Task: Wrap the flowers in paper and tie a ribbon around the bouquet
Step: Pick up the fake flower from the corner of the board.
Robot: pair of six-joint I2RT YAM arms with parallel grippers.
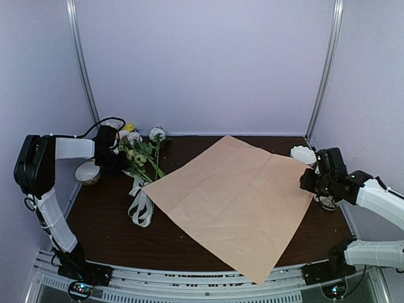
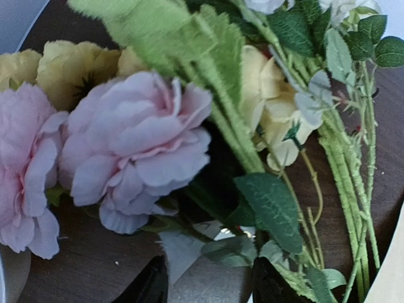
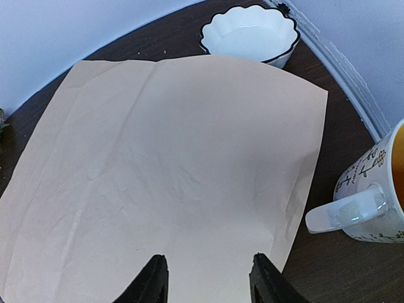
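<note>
Nearest, the paper lay flat on the table, tan side up, turned like a diamond, and its near corner reached past the front edge. Just left of it the ribbon lay in loose loops. Over the paper's right corner the right gripper hovered with its fingers apart and nothing btw. them.

Farther back on the left, the flowers lay off the paper with their stems pointing toward it. The left gripper sat right at the blooms. I could not tell if it pinched anything (leaves hid the tips).

The step in hand, I judged, was to bring the flowers onto the sheet. It seemed better to take the stems, not the soft heads, and lay them approx. along the diagonal — with the right arm pressing the corner so the sheet does not slide.
</note>
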